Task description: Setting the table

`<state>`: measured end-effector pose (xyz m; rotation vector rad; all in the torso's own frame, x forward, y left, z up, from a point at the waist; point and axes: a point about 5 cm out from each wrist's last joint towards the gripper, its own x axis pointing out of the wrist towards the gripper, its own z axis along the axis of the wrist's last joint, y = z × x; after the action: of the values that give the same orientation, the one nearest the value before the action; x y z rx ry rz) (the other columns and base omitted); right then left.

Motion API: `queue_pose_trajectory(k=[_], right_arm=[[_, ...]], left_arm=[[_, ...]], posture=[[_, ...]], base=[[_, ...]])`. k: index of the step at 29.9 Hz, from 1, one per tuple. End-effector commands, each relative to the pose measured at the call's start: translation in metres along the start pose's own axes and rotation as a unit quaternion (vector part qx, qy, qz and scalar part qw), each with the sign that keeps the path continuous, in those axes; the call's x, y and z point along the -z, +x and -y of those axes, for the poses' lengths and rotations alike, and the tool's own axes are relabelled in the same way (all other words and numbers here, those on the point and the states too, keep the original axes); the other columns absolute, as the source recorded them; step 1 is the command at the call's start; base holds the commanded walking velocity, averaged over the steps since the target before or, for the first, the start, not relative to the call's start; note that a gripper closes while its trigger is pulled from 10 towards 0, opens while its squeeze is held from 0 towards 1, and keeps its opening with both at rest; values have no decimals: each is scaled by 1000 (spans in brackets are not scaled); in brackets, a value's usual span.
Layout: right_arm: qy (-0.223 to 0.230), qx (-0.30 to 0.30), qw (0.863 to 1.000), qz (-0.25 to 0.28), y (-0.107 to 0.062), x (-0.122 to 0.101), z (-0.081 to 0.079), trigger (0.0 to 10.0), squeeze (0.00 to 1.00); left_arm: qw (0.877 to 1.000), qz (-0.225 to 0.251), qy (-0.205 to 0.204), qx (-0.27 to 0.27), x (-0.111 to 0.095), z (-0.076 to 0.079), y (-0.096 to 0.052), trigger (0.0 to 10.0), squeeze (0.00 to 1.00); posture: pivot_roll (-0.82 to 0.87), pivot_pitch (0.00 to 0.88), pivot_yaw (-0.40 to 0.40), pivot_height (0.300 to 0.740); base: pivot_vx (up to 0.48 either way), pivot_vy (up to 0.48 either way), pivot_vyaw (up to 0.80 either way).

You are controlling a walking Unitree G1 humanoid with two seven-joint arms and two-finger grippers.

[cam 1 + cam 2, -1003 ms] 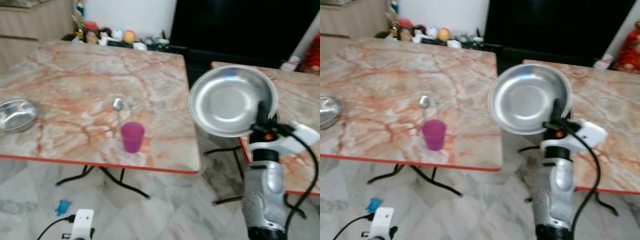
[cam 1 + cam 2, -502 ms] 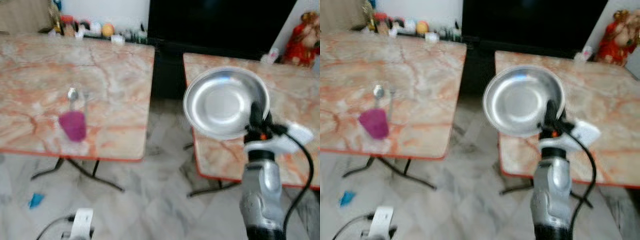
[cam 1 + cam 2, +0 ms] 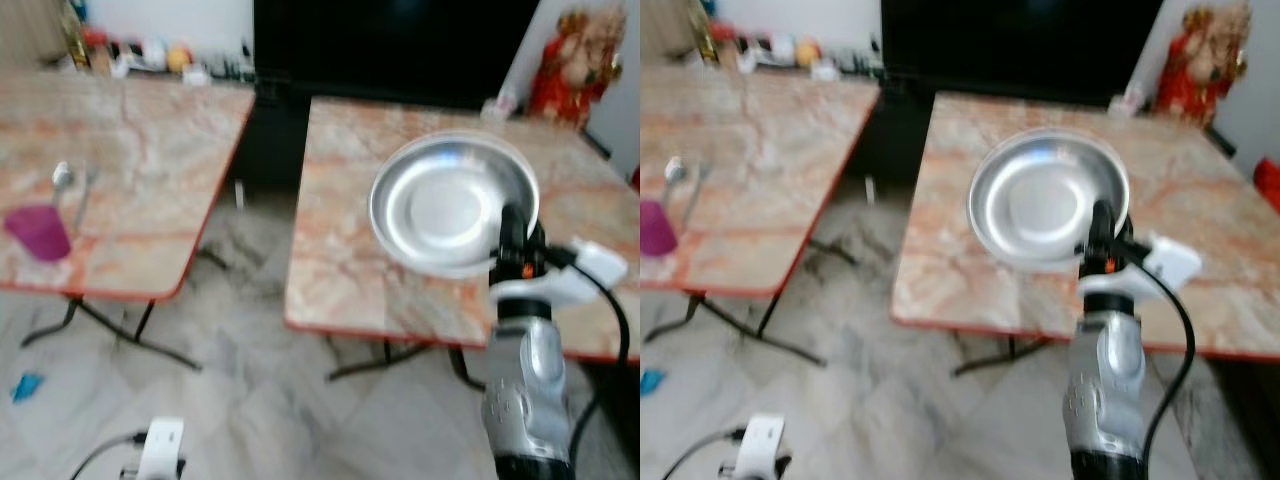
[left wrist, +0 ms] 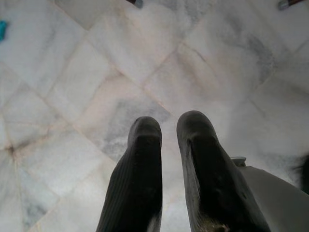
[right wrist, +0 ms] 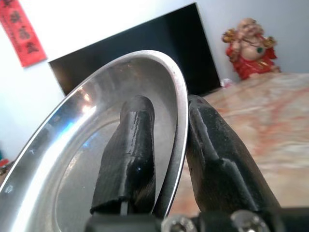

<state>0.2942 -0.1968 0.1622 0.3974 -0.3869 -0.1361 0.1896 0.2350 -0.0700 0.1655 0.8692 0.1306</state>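
- Left eye view shows you two marble-patterned desks with a gap of tiled floor [image 3: 250, 400] between them: the left desk [image 3: 150, 150] and the right desk [image 3: 350, 250].
- You see the steel plate [image 3: 450, 205] held tilted up, its hollow facing the camera, above the near part of the right desk.
- You find the right gripper [image 5: 169, 140] clamped on the plate's rim, one finger inside the hollow, one behind it.
- You see the left gripper [image 4: 166, 140] hanging over the floor, fingers almost together with a narrow gap.
- You find a red figurine [image 3: 570, 55] at the right desk's far corner.
- You see a purple cup [image 3: 38, 232] near the left desk's front edge, with a spoon [image 3: 62, 178] and fork [image 3: 85, 195] just behind it.
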Motion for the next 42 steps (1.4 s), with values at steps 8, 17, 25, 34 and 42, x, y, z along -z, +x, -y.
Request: queue_pose_trajectory(k=[8,17,25,34,42], right_arm=[[-19,14,1000,10,2,-7,12,10000,0],[-25,21,999,12,3,-10,16,10000,0],[-24,23,999,11,3,-9,16,10000,0],[-25,26,999,5,4,-7,15,10000,0],[-24,25,999,0,4,-4,13,10000,0]], left_arm=[[1000,-5,-10,18,1,10,0,10000,0],[1000,0,-15,18,-2,9,1,10000,0],[1000,0,-13,18,-3,9,1,10000,0],[1000,2,-15,20,-4,11,1,10000,0],[1000,4,-16,20,-5,11,2,10000,0]], posture=[[92,0,-62,740],[89,0,-60,740],[91,0,-60,740],[90,0,-60,740],[89,0,-60,740]], base=[[0,-70,0],[0,0,0],[30,0,0],[267,0,0],[316,0,0]])
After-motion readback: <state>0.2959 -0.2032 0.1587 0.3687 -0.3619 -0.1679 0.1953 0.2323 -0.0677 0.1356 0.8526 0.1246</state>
